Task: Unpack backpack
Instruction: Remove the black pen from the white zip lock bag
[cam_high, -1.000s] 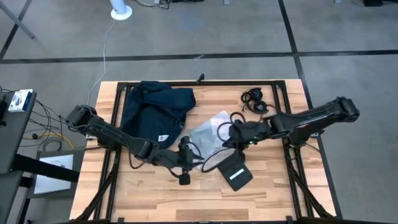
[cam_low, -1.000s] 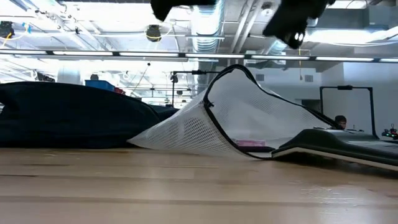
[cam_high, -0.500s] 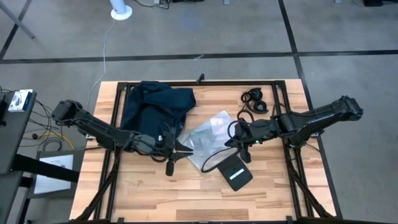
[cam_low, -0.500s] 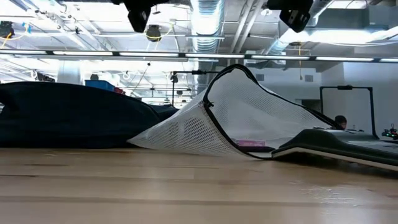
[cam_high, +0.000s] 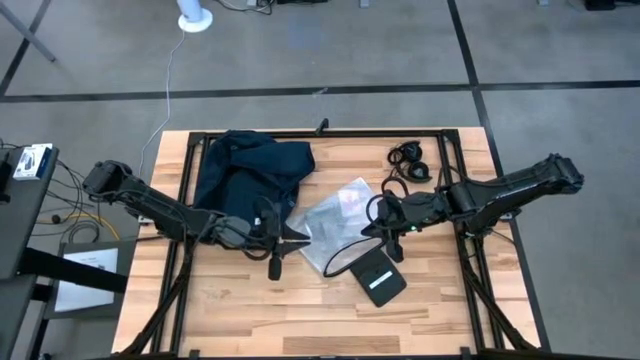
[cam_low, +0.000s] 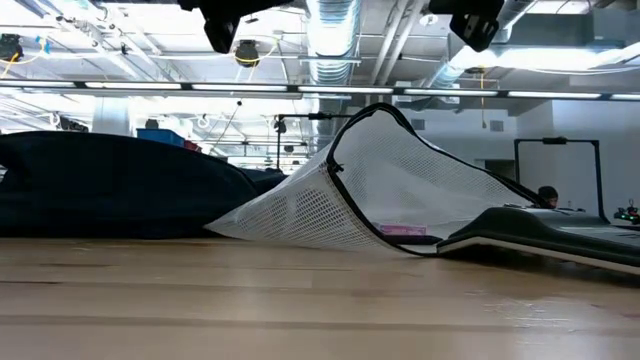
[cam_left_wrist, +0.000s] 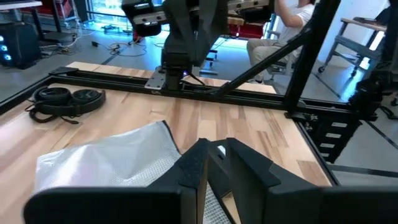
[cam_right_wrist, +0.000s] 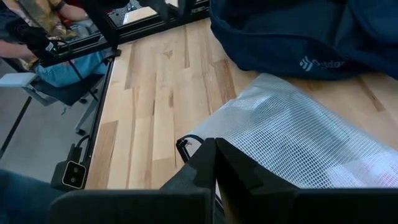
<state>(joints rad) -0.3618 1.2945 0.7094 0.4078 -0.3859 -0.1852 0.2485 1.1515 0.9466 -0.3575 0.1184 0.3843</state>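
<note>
backpack (cam_high: 248, 178) lengthwise toward table's far edge, right claw pinched together, left slightly open, both empty

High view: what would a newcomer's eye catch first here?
The big navy backpack slumped at the table's far left, and a clear mesh pouch lying in the middle. Above the pouch, the left hand hangs with fingers slightly apart and the right hand with fingers shut, holding nothing.

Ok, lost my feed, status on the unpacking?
Left gripper slightly open, empty, above the table beside the backpack. Right gripper shut, empty, over the mesh pouch. Pouch, black case and headphones lie out on the table.
</note>
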